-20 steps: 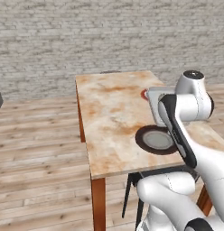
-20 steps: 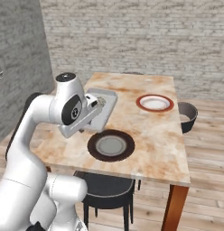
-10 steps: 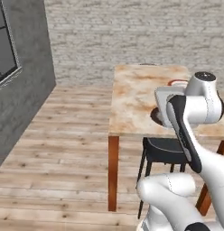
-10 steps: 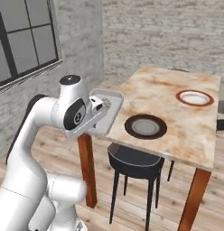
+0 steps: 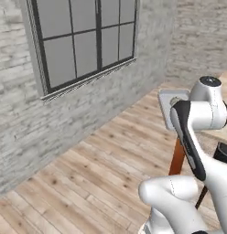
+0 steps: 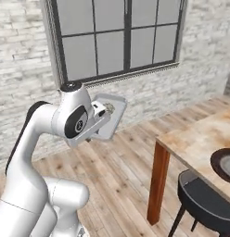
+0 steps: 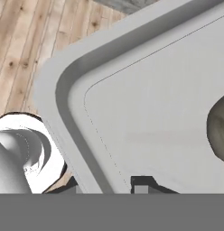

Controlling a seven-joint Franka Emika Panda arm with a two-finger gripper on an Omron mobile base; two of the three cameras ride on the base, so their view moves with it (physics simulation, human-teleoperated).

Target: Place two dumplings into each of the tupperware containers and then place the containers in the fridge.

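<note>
One container (image 6: 109,116) sits clamped in my hand (image 7: 111,184); I see a dumpling (image 7: 218,135) inside it.

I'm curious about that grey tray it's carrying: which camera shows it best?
The right base view: the tupperware container shows nearly whole. The left base view shows a corner behind the arm; the hand view shows its floor close up.
</note>
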